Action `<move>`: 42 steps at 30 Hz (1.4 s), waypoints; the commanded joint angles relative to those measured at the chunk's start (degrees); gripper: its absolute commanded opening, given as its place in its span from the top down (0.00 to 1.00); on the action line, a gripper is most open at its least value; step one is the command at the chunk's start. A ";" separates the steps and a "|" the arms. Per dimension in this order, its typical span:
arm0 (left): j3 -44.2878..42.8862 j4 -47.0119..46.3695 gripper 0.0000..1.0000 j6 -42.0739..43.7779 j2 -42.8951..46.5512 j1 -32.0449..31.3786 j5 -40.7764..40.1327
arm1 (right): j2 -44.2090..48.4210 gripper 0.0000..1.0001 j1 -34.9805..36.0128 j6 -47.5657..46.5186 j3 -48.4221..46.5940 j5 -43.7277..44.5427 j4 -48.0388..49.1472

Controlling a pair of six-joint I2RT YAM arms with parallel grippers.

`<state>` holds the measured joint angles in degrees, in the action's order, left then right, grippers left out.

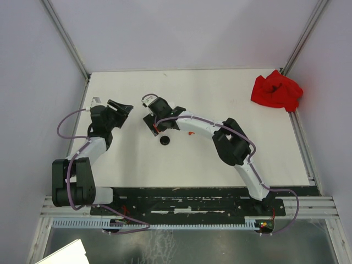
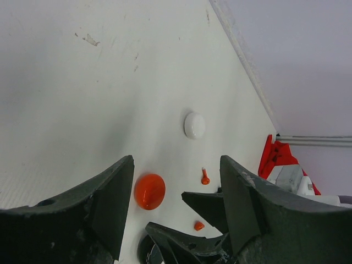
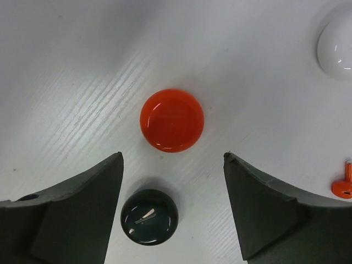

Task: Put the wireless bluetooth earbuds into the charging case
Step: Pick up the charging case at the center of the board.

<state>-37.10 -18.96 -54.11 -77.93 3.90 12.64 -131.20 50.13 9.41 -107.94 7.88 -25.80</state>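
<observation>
The right claw (image 3: 173, 159) is hanging over the white tabletop (image 3: 66, 66). Its jaws are standing wide and gripping nothing. The round glossy orange-red plastic case (image 3: 171, 120) is lying just ahead of its fingertips, centred on the gap. The round glossy black case (image 3: 149, 216) is sitting further back between the two fingers. The round glossy white case (image 3: 338, 49) is lying well off ahead, toward the right of that view. None of the three is showing an open cavity from here.

The tiny orange-red comma-shaped earbud (image 3: 343, 186) is lying loose on the tabletop outside the jaws, beyond the finger on the right of the wrist view and at the very edge of the picture. The coming move is hinging on this: the claw is lined up with the orange-red case, not with the earbud, so it is probably going to close on that case. The earbud's thin stem is pointing roughly away from the claw, so jaws set as these are would seemingly be closing across the stem, not along it.

The left claw (image 2: 177, 159) is also standing open and empty, looking at the same case from the other side. From overhead, the earbud is lying just beside the right arm and well apart from the left claw, so the right arm is the nearer one. A second orange speck (image 2: 199, 225) is showing in the left wrist view, too small to identify.
</observation>
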 commanded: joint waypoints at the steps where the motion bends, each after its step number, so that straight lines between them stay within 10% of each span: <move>1: -0.17 -1.34 0.30 2.66 1.78 0.57 1.45 | -1.78 0.18 -0.03 -1.17 -2.31 -0.03 1.09; 27: 0.29 -0.88 0.30 3.06 2.43 2.63 2.64 | -7.41 0.25 -0.97 0.09 -7.54 -0.75 0.55; 36: 0.36 -0.90 0.30 3.03 2.36 2.73 2.82 | -7.63 0.39 -1.81 1.30 -6.98 -1.81 1.01; 42: -0.22 -0.79 0.30 3.53 2.20 2.75 4.23 | -6.36 0.68 -2.59 0.85 -4.67 -2.25 3.47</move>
<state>-37.10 -18.94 -54.11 -77.82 6.31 14.28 -138.41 48.38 10.28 -113.65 6.13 -25.10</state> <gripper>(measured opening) 0.701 0.573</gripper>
